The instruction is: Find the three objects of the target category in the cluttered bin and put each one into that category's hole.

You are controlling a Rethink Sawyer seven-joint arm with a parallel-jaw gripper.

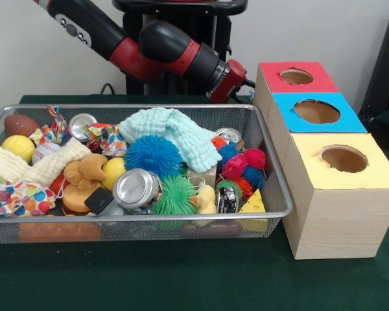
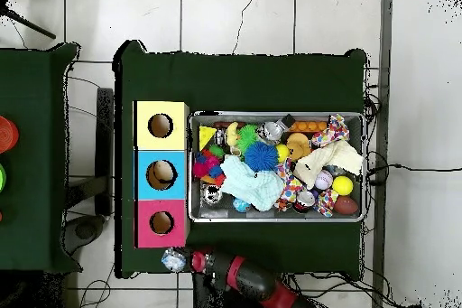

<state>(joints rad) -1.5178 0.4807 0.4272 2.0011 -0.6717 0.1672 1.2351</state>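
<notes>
Behind the bin (image 1: 272,214), end effector (image 2: 173,258) unclear.

Bin (image 2: 276,218): wire, crammed with toys, cans and cloths
Boxes: yellow (image 2: 161,126), blue (image 2: 161,174), pink (image 2: 161,223), touching the bin's side
Arm (image 2: 248,279): off the tabletop (image 2: 244,79) edge
Claw (image 2: 172,258): beside the pink box

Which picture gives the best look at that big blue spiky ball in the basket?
The front view: the blue spiky ball sits large mid-basket, its bristles clear. The overhead view shows it only as a small blue patch among the clutter.
</notes>
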